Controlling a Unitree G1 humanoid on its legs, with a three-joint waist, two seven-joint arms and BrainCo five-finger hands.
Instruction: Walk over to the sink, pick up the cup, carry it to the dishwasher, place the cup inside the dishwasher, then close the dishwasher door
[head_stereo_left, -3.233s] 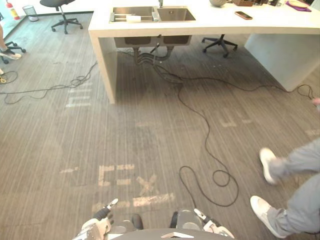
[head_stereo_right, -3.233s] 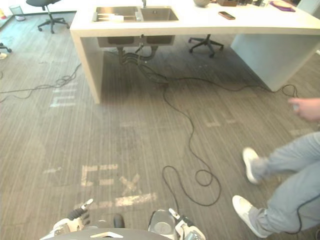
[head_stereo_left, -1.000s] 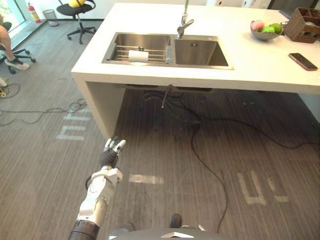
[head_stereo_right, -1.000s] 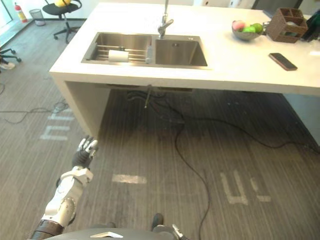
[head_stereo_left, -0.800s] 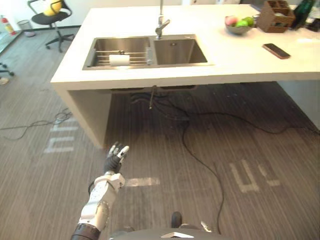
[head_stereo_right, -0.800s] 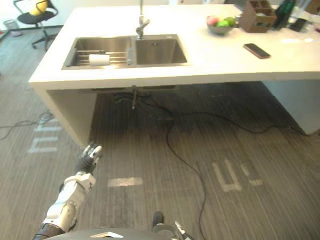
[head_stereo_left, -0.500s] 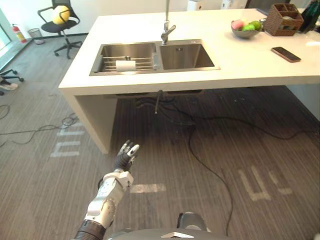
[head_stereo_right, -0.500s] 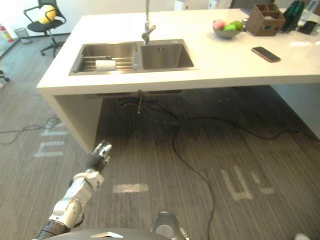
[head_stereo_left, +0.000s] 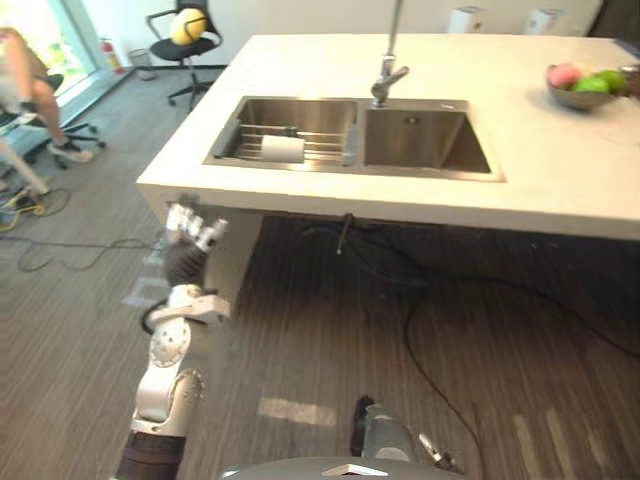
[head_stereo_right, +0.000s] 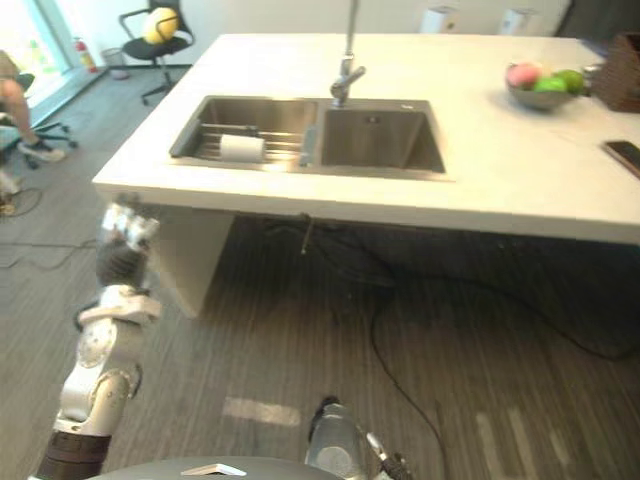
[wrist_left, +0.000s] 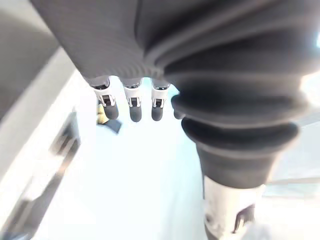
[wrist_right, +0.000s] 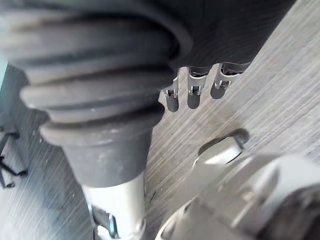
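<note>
**Approach to the sink, head views.** The bench (head_stereo_left: 560, 170) spans the upper half of the frame, with the sink (head_stereo_left: 420, 145) set into it at upper centre.

- **Cup:** The cup (head_stereo_left: 283, 148), a white cylinder, lies on its side on the wire rack (head_stereo_left: 325, 146) in the sink's left basin. Its long axis runs roughly left to right across the frame. The faucet (head_stereo_left: 385, 75) stands behind the divider, just right of the rack.
- **Left hand:** The left hand (head_stereo_left: 183, 255) is raised at centre left of the frame, in front of the bench's corner. Its fingers (wrist_left: 130, 107) are extended and it grasps nothing. The cup lies up and to the right of it, beyond the bench edge and well apart.
- **Right hand:** The right hand (wrist_right: 193, 98) hangs low over the floor, fingers relaxed and empty.

**Judgement:** The left hand is much the nearer to the cup. The coming reach calls for it to rise over the bench edge and travel toward the upper right into the left basin. To close round the cup's side, the hand should meet the cup across its long axis, and the rack's wires may hinder fingers passing beneath it.
</note>
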